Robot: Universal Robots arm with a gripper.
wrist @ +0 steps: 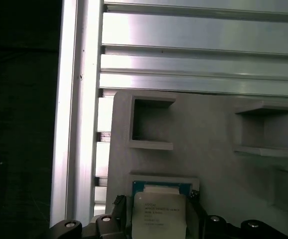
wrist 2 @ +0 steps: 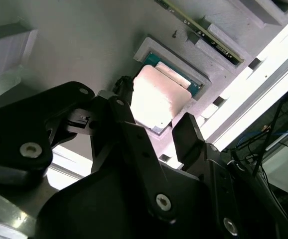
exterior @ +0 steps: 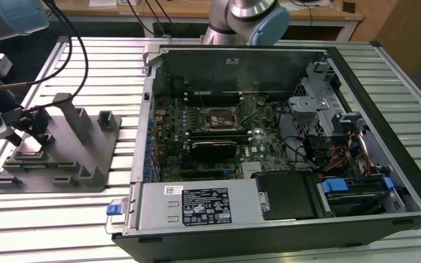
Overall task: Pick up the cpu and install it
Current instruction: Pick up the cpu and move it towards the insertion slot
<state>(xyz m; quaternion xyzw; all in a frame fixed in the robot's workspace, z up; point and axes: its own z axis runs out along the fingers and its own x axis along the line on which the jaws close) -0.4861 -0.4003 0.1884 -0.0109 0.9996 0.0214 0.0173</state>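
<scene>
The black gripper (exterior: 41, 136) hangs low at the exterior view's left, over a grey plastic fixture (exterior: 86, 148) with raised blocks and square pockets. Its jaws stand apart, one on each side of the cpu (wrist: 159, 214), very close to its edges; whether they touch it cannot be told. In both wrist views the cpu, a flat square chip with a pale silvery top plate on a green board, lies flat in a shallow framed recess of the fixture (wrist: 209, 149), between the gripper's (wrist 2: 154, 112) two dark fingers (wrist 2: 189, 137). The fixture rests on a table of ribbed aluminium slats (exterior: 50, 219). To the exterior view's right of the fixture, also on the table, lies an open computer case (exterior: 386, 82) on its side. Inside it is a green motherboard (exterior: 262, 145), with a square socket frame (exterior: 221, 118) near its middle, well apart from the gripper and the cpu.
</scene>
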